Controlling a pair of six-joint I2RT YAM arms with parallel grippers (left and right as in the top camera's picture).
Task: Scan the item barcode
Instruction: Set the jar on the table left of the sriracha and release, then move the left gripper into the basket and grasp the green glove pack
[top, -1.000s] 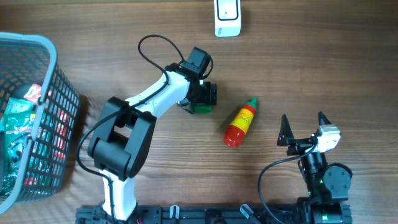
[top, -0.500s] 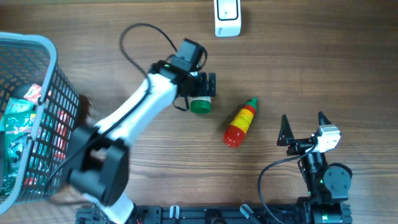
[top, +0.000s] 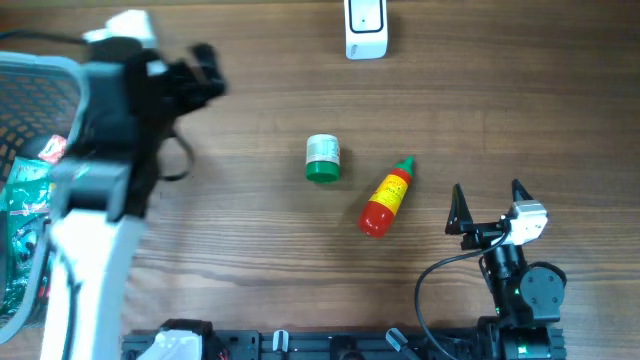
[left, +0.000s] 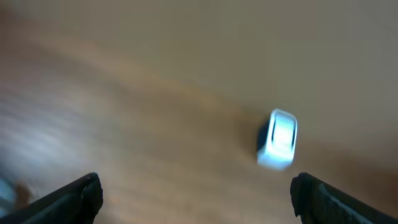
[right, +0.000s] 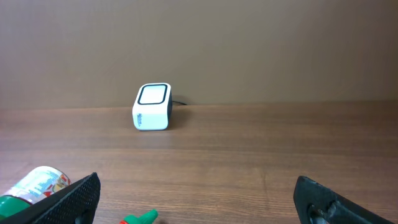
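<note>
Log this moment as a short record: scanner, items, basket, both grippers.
scanner: white, far side, nothing held to it
jar: green cap, lying on its side, centre
sauce bottle: red, lying right of the jar, apart from it
basket: left edge, packets inside
left gripper: open, empty, blurred
right gripper: open, empty, right of the bottle

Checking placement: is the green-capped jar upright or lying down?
Lying down: the green-capped jar shows its labelled side and cap end to end from overhead.
</note>
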